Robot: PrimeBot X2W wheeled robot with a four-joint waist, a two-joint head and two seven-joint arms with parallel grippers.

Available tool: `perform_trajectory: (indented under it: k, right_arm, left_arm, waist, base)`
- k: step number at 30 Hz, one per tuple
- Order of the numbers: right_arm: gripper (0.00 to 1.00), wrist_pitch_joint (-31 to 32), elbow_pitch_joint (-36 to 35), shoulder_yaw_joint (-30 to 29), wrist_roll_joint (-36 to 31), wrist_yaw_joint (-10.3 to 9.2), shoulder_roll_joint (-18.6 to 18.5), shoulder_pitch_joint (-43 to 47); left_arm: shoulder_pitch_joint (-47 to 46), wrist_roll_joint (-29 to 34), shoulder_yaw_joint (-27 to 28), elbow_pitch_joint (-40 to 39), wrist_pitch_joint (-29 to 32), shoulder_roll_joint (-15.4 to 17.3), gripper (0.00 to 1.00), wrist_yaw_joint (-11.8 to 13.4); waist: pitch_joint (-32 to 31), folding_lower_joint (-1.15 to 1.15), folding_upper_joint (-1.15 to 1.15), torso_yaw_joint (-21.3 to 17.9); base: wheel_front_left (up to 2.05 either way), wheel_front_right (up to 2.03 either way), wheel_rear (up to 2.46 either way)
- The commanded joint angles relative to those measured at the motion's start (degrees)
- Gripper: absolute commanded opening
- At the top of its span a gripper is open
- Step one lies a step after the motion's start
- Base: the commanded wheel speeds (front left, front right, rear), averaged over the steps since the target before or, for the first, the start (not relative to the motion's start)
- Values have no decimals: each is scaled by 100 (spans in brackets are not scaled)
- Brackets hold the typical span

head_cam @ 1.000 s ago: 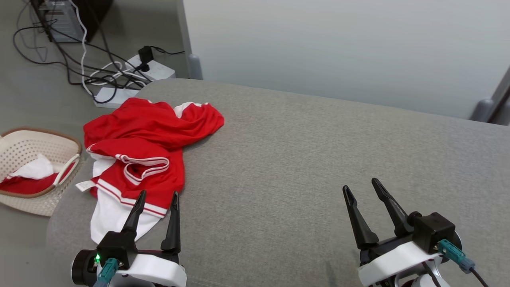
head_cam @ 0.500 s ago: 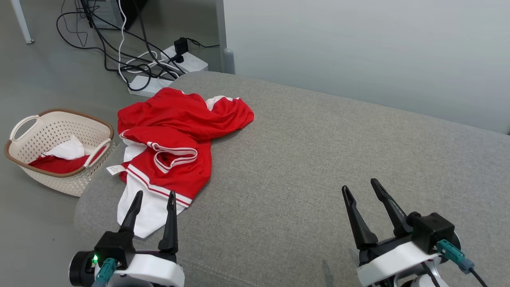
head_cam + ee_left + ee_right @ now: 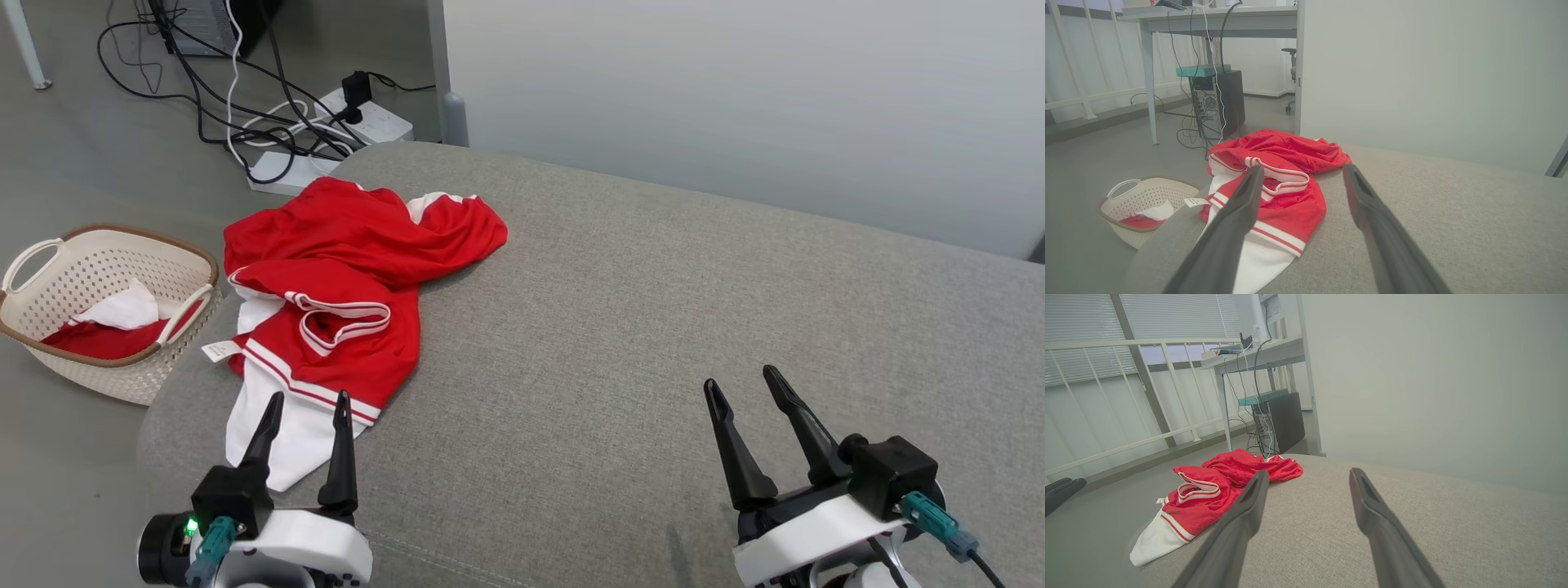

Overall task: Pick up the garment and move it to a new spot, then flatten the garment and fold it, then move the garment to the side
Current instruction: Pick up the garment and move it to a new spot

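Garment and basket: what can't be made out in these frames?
- Garment, head view: crumpled; its own folds hide its shape and lower layers.
- Tag, head view: print too small to read.
- Basket, head view: the red and white cloth inside covers whatever lies beneath.
- Left gripper, left wrist view: its finger covers part of the white hem; contact cannot be told.

Legible text, brands, numbers, signs: none. White sewn-in tag (image 3: 217, 351) at the left edge of the red-and-white garment (image 3: 343, 261) (lying on the grey cushion (image 3: 653, 327)): print too small to read. Power strip (image 3: 369, 121) beyond the cushion: markings not resolvable. Computer tower (image 3: 1220, 102) further back: front blurred, no brand decipherable.
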Motion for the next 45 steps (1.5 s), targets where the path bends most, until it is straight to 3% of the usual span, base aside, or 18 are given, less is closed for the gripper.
perform_trajectory:
  k: [1, 12, 28, 45]
  right_arm:
    - [100, -78, -201, 93, 7, 41, -10, -115]
    - [100, -78, -241, 145, 14, 41, -190, -424]
    - [100, -78, -227, 338, 93, 41, -355, -871]
    - [100, -78, -248, 421, 148, 41, -454, -1119]
  left_arm:
    - [-472, -20, 213, -70, -59, 28, 100, 72]
    - [-1682, -48, 648, 1408, -59, 112, 100, 154]
    - [-3141, -208, 1068, 4192, -49, 682, 100, 507]
    - [-3833, -539, 1206, 5537, -7, 946, 100, 217]
  waist:
    - [52, 0, 0, -65]
    - [698, 0, 0, -522]
    - [1322, 0, 0, -1140]
    - [1693, 0, 0, -1411]
  base:
    - [0, 0, 0]
    - [0, 0, 0]
    - [0, 0, 0]
    - [0, 0, 0]
